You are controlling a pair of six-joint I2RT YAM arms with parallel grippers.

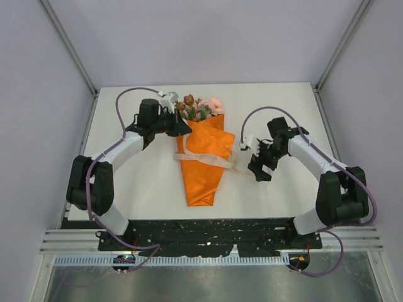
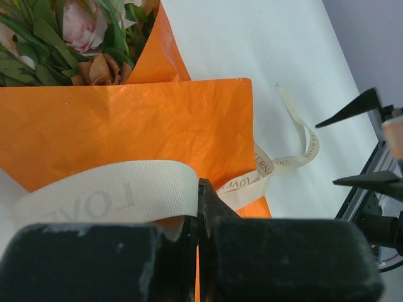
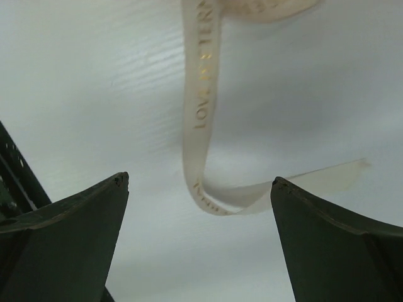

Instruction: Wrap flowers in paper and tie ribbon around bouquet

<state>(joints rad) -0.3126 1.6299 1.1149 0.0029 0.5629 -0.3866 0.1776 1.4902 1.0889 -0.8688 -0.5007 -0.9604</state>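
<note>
The left gripper is clamping the ribbon just beside the bouquet, while the right gripper is hovering wide open above the ribbon's loose loop on the table.

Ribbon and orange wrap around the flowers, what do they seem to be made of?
The narrow cream-white ribbon looks like woven fabric, probably grosgrain: fine crosswise ribs, matte, printed lettering. The bright orange wrapping sheet looks like thin paper, possibly coated: fine crinkles, slight sheen.
</note>
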